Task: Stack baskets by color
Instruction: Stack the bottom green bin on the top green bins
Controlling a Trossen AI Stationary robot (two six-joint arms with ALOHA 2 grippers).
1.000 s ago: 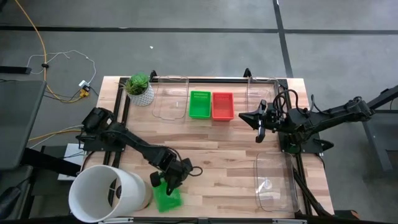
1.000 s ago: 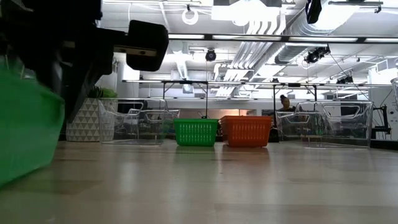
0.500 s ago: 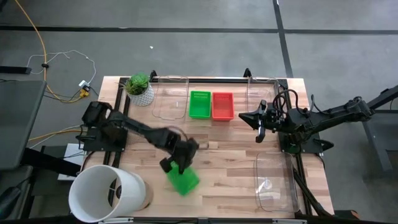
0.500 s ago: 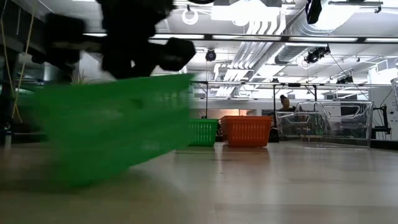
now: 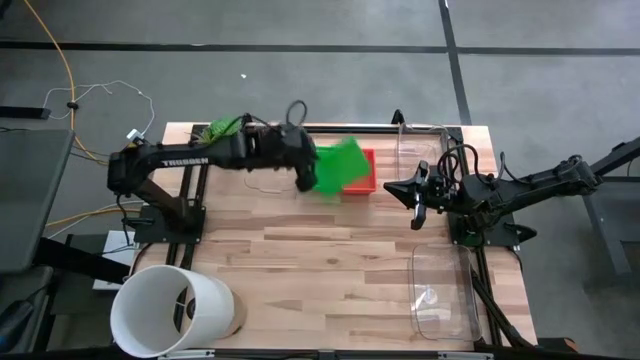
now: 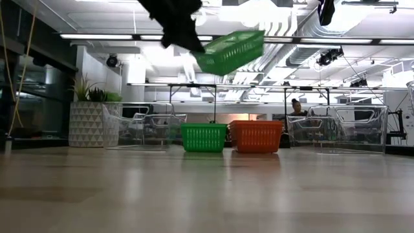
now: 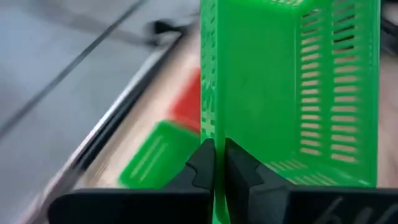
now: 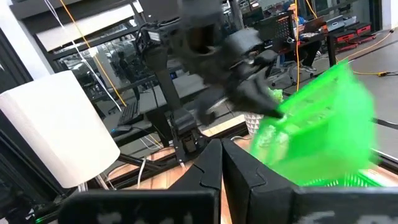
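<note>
A bright green basket (image 5: 342, 165) hangs tilted in the air at the table's far middle, with my left gripper (image 5: 308, 172) shut on it. The low view shows it (image 6: 231, 52) high above a second green basket (image 6: 204, 137) and a red basket (image 6: 257, 136), which stand side by side on their bottoms. The left wrist view sees those two, green (image 7: 152, 162) and red (image 7: 188, 102), under the held one. My right gripper (image 5: 417, 200) waits shut, holding nothing, to the right of the baskets. My left gripper pinches one wall of the green basket (image 7: 209, 124) between its two fingers, one finger (image 7: 239, 171) inside the basket and one outside. The fingers come slanting down from the table's left. The basket is lifted clear and tilted, above the two standing baskets.
A large white bucket (image 5: 170, 310) lies at the near left corner. A potted plant (image 5: 222, 130) stands at the far left. Clear plastic bins sit at the far edge (image 5: 272, 165), the far right (image 5: 420, 150) and the near right (image 5: 440, 295). Bare wood fills the middle.
My left gripper has swung with the green basket from the near edge beside the white bucket, up and toward the far edge, to above the standing baskets, rolling its wrist on the way. The basket has risen high above the table and now hangs tilted.
</note>
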